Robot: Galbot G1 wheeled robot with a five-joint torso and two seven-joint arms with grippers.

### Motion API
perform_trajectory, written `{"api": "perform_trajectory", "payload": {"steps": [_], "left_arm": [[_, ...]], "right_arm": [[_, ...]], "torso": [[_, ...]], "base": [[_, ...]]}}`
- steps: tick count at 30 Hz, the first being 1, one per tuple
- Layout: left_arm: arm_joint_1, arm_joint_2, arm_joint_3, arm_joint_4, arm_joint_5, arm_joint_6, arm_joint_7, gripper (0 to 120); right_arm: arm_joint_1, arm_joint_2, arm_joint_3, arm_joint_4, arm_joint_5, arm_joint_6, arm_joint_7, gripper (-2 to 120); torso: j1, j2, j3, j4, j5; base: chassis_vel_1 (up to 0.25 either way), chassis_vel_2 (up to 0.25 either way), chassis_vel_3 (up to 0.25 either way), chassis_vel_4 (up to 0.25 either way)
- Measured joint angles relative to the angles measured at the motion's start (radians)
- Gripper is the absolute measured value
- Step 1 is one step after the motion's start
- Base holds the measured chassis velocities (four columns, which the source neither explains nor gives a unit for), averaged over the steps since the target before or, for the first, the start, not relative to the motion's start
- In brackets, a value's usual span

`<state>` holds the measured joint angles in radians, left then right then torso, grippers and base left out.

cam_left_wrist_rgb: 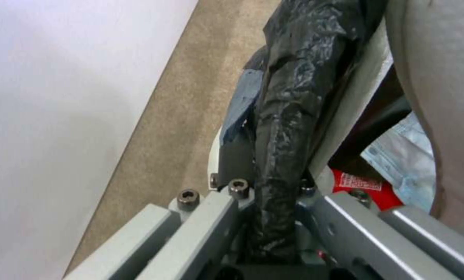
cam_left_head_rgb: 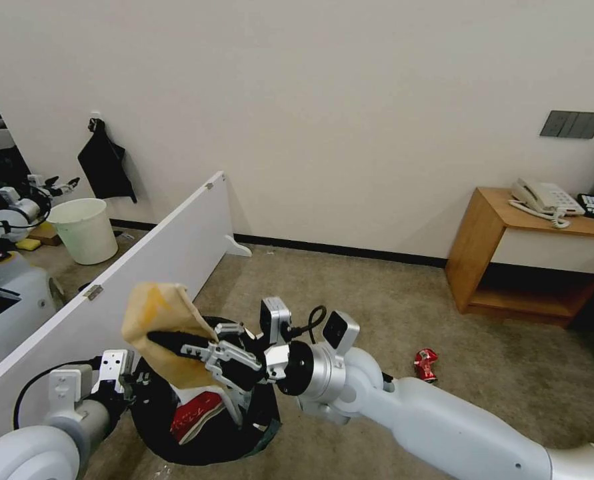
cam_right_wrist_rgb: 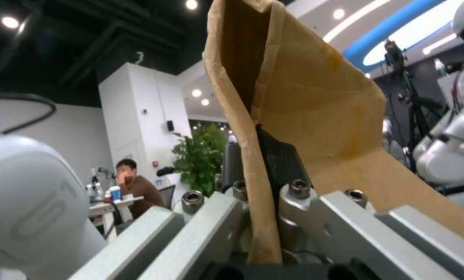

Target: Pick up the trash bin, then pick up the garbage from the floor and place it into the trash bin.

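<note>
The right gripper point(cam_left_head_rgb: 177, 341) has its jaws clamped on the brown torn cardboard point(cam_left_head_rgb: 160, 320), held just above the trash bin point(cam_left_head_rgb: 157, 427). The left gripper point(cam_left_wrist_rgb: 273, 186) grips the trash bin's bag-covered rim. A red-white carton point(cam_left_head_rgb: 197, 415) lies inside; a crushed red can point(cam_left_head_rgb: 425, 365) lies on the carpet beyond the bin.

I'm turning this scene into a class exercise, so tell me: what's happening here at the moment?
The left gripper holds the trash bin by its black-bagged rim, clear of the carpet. The right gripper pinches a piece of brown torn cardboard above the bin's opening. A red-white carton already lies inside. A crushed red can is on the carpet to the robot's right, not yet collected.
</note>
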<state>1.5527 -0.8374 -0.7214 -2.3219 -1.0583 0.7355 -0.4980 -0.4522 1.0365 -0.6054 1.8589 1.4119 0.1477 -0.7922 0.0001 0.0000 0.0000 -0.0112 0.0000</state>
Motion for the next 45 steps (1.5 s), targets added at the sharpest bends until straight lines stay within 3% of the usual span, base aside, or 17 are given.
{"api": "perform_trajectory", "payload": {"steps": [18, 34, 45], "left_arm": [[0.031, 0.017, -0.028, -0.035, -0.031, 0.0, -0.01, 0], [0.071, 0.019, -0.038, -0.064, -0.029, 0.0, -0.012, 0], [0.063, 0.022, -0.031, -0.06, -0.03, 0.0, -0.013, 0]], "right_arm": [[-0.049, 0.053, -0.048, -0.166, -0.083, 0.015, -0.005, 0], [-0.057, 0.049, -0.069, -0.217, -0.165, -0.022, 0.217, 0], [-0.055, 0.051, -0.082, -0.219, -0.177, -0.037, 0.247, 0]], "torso": [[0.0, 0.0, 0.0, 0.0001, 0.0], [0.0, 0.0, 0.0, 0.0, 0.0], [0.0, 0.0, 0.0, 0.0, 0.0]], "base": [[0.0, 0.0, 0.0, 0.0], [0.0, 0.0, 0.0, 0.0], [0.0, 0.0, 0.0, 0.0]]}}
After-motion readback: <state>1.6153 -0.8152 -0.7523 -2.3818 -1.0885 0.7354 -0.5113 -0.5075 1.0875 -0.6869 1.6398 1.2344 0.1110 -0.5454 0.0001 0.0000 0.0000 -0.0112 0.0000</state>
